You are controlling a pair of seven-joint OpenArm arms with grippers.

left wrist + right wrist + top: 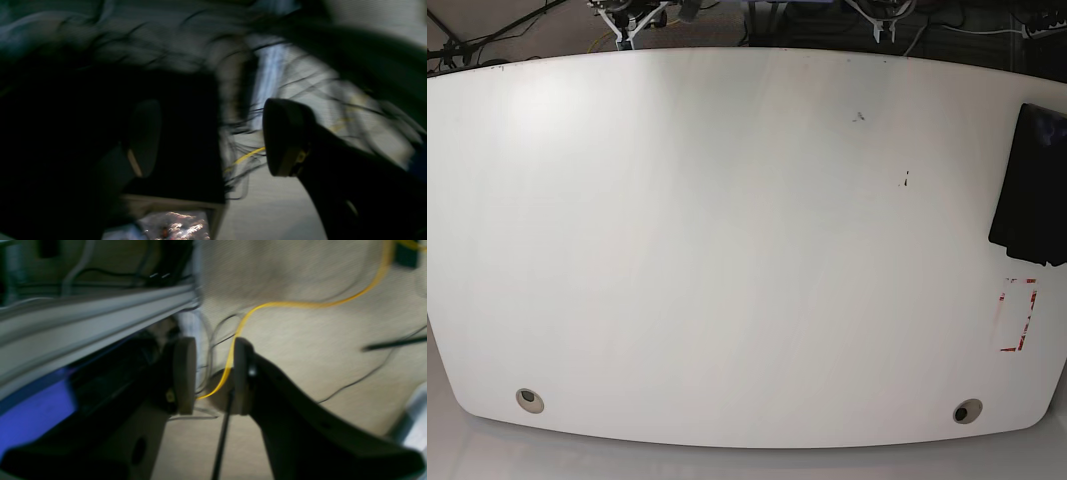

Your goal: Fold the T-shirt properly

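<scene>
**Folded shirt parked at the table edge, both arms clear**

The T-shirt (pixel 1030 185) lies as a compact dark rectangle at the right edge of the white table (pixel 727 250) in the base view, partly cut off by the frame. Its long axis runs from the far side toward the near side, tilted slightly.

Neither arm shows over the table. The left end effector (pixel 206 138) stands partly open and holds nothing. The right end effector (pixel 209 375) is partly open, with only a yellow cable (pixel 300 305) and a thin black one on the floor visible through the gap.

The folding looks finished, or nearly so. Any next move would only call for checking the bundle.
</scene>
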